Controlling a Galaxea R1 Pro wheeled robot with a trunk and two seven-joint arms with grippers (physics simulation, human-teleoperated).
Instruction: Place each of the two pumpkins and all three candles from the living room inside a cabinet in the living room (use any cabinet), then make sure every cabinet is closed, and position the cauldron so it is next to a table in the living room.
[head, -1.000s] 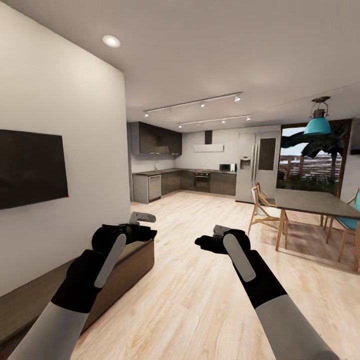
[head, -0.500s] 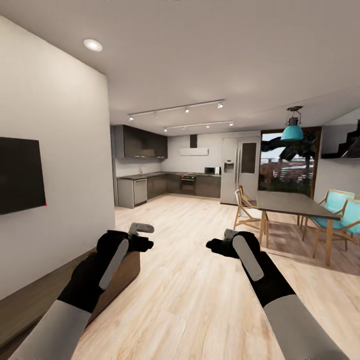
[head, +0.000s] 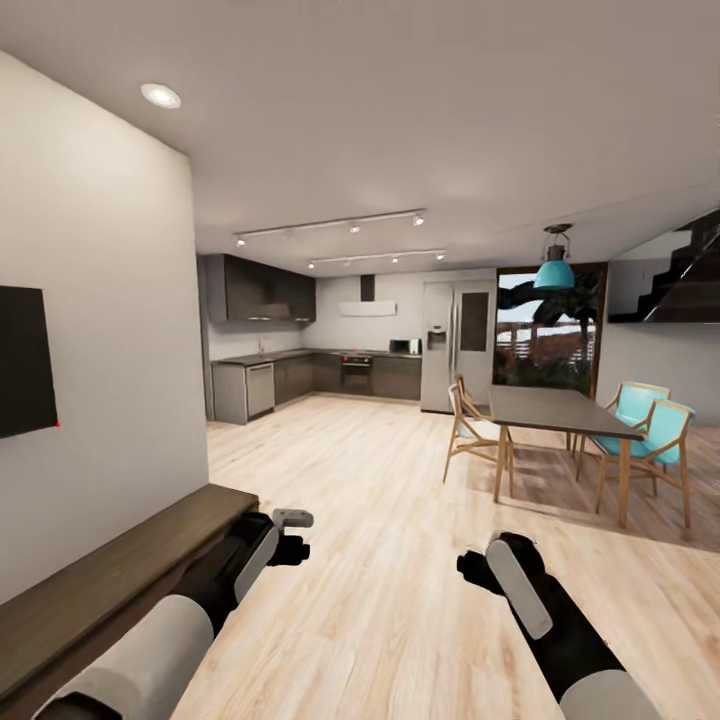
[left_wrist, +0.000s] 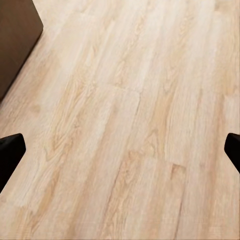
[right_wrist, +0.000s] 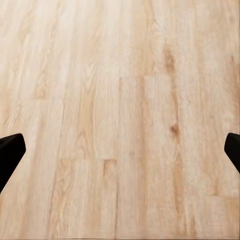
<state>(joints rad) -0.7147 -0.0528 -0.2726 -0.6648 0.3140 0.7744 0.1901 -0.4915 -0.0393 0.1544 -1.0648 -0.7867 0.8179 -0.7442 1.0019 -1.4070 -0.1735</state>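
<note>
The robot stands in an open room with both arms held low over the pale wooden floor (head: 400, 600); no pumpkin, candle or cauldron is visible, so where those things are cannot be told from here, nor whether any of them is already put away. The one task thing on show is the cabinet (head: 110, 590), the long dark brown unit running along the white wall (head: 100, 400) on the robot's left, under the edge of a dark screen (head: 22, 360); the head view gives its top and near end rather than its fronts, so whether every drawer is shut cannot be judged.

The left gripper (head: 292, 535) hovers just past the near end of the cabinet, not touching it; in its wrist view the fingertips (left_wrist: 10, 150) sit at opposite edges with bare floor between them, so the jaws are spread wide and hold nothing; a corner of the cabinet shows there too. The right gripper (head: 472, 568) hangs over open floor, well apart from any furniture; its fingertips (right_wrist: 10, 150) are likewise far apart and empty.

Further off stand a dining table (head: 555, 410) with wooden and teal chairs (head: 640, 430), and beyond it a grey kitchen (head: 300, 370). With both hands empty and nothing being carried, this looks like travel between steps; as far as can be seen, every part of the task may remain: finding the objects, stowing them, closing up, and setting the cauldron beside a table.
</note>
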